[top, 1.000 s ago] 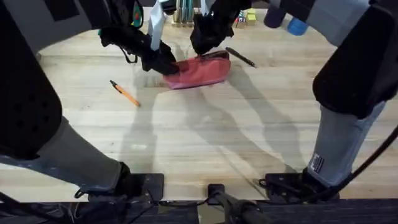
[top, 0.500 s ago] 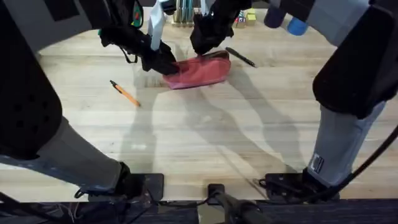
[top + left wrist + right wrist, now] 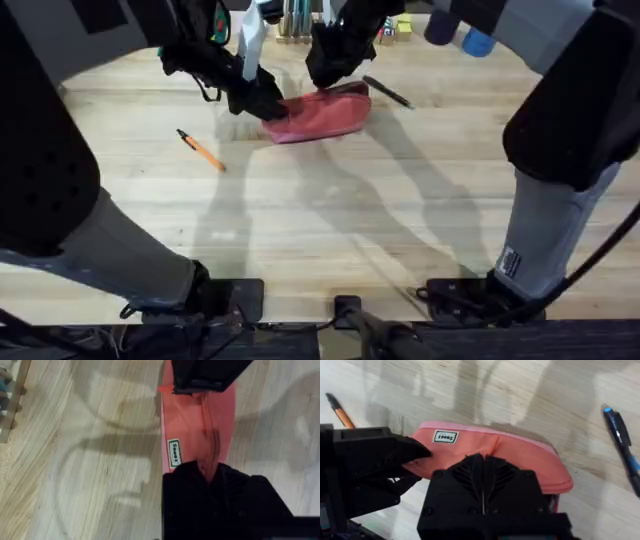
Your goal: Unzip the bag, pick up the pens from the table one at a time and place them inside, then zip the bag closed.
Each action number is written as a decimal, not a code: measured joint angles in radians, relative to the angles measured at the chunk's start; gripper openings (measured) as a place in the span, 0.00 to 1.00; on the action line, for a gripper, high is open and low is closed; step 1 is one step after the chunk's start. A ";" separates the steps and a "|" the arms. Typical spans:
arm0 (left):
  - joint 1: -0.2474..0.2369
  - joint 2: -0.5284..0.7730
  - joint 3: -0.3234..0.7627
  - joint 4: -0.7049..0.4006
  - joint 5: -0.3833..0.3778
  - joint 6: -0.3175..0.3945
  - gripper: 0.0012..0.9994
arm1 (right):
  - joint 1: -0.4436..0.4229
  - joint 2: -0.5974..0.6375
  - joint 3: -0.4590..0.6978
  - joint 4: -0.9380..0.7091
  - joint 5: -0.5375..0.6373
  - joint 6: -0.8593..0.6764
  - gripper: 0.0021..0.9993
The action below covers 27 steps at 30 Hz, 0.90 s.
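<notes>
Salmon-pink fabric sat at the far middle of the table (image 3: 330,220): the bag (image 3: 322,116) lay lengthwise there, with both arms reaching in on it from either end. At its left end the left gripper (image 3: 268,105) was clamped tight, and the left wrist view showed its black fingers (image 3: 200,480) pinched right on the pouch fabric, next to a small white label (image 3: 173,453) on the side. Near the middle the right gripper (image 3: 330,72) was down on top of the bag; from its own camera the fingers (image 3: 482,477) were pressed together against the upper edge where the zipper runs, though whether they actually had the zipper pull I couldn't tell. The bag's top seam looked open toward the right end. Out to the left, well apart from the bag, the orange pen (image 3: 201,150) lay on bare wood at a slant, black tip pointing toward the far left. On the right, the black pen (image 3: 387,92) lay just beside the bag's right end, also slanted; the right wrist view caught it with a blue end (image 3: 621,442). Behind the bag, at the table's far edge, teal pens (image 3: 295,18) stood upright in a holder.
</notes>
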 joint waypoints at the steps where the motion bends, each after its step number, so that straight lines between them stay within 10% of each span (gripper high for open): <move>1: 0.000 0.000 0.000 0.000 0.000 0.000 0.04 | 0.000 0.000 0.000 0.000 0.000 0.000 0.03; 27: 0.000 0.000 0.000 0.003 0.000 0.000 0.04 | 0.011 -0.090 0.000 -0.023 -0.019 0.000 0.03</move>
